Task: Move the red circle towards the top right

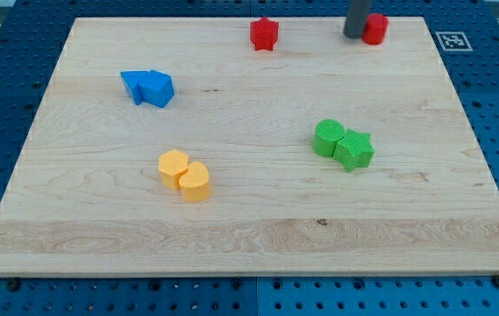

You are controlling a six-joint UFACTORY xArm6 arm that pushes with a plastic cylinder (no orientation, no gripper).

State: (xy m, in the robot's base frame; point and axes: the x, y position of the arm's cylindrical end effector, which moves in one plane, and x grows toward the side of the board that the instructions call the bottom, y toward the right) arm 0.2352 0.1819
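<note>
My rod (355, 17) is cut off by the view's top edge, so I see only its lower stretch. It stands upright, and my tip (354, 35) touches the board at the left side of the red circle (375, 29), hiding part of it. The rod has no jaws, so it grips nothing. The circle sits at the far right of the wooden board (249, 237), by its far edge. A red star (265, 34) lies well to its left.
</note>
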